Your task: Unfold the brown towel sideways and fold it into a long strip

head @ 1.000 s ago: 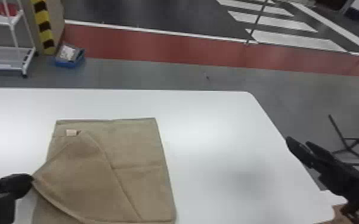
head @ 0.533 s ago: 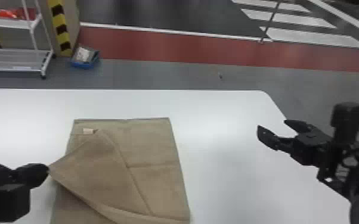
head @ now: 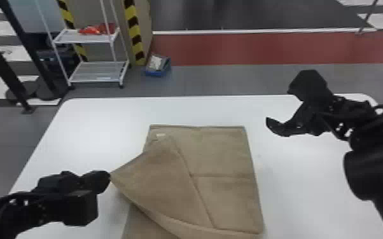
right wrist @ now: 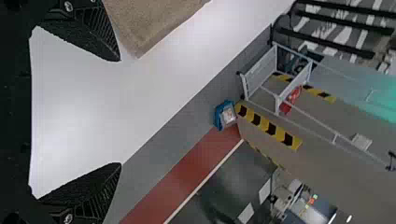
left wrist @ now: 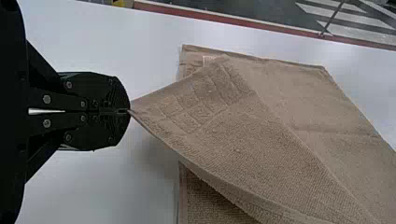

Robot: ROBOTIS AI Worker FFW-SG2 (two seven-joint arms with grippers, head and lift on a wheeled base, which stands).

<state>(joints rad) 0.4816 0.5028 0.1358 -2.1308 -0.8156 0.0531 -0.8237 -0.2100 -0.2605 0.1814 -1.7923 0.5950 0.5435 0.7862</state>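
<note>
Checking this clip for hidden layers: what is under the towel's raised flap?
Under the flap, the table shows near its tip and a lower towel layer along its near edge; anything farther in is covered.

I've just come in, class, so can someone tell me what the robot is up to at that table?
The robot's left gripper is shut on a corner of the brown towel, holding it out to the left. The towel lies on the white table, with that held part lifted clear of the layer beneath. The right gripper is open and empty, above the table to the right of the towel. The towel is still partly folded, not yet a long strip.
</note>
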